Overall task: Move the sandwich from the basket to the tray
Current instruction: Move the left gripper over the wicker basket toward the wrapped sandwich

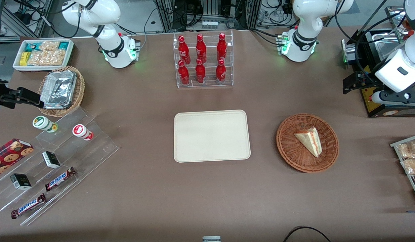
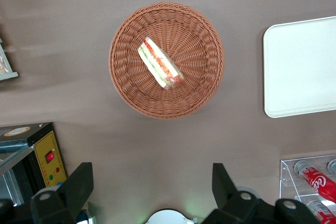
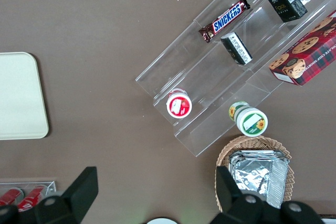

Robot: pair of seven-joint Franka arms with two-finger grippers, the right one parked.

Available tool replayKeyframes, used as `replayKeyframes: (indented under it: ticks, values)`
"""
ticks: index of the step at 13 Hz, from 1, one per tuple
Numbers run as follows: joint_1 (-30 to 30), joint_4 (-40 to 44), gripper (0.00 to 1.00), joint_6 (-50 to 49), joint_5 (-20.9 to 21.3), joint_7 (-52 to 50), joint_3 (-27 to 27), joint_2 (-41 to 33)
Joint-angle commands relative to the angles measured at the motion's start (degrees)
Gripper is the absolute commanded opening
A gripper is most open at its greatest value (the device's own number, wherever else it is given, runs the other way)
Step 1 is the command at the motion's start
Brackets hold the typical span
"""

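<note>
Your gripper point(image 2: 152, 192), jaws apart and empty, hangs high above the desk; the sandwich point(image 2: 159, 64) lies below in the basket point(image 2: 126, 72), long axis diagonal (tray point(image 1: 212, 136) bare).

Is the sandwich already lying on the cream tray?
No, the sandwich lies in the basket; the tray is bare and the gripper hovers open.

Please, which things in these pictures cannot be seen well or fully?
- Left gripper: open; front view's edge cuts it off.
- White triangular sandwich in the brown wicker basket: underside hidden.
- Cream rectangular tray: cut by the wrist view's edge.
- Tan bagged snacks: cut by the front view's edge.
</note>
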Motion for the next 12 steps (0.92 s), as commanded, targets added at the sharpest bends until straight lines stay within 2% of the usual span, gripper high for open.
replayKeyframes:
  ticks: [1, 3, 5, 9, 12]
  values:
    - [0.7, 0.3, 1.00, 0.6, 0.2, 1.0, -0.6, 0.3]
    - [0.7, -1.0, 1.00, 1.3, -0.3, 1.0, -0.7, 0.4]
    - [0.7, -5.9, 1.00, 4.5, -0.1, 1.1, -0.7, 0.3]
    - [-0.2, -17.6, 1.00, 18.0, -0.1, 0.7, -1.1, 0.5]
    - [-0.4, -28.4, 1.00, 33.8, 0.0, 0.1, -1.1, 1.2]
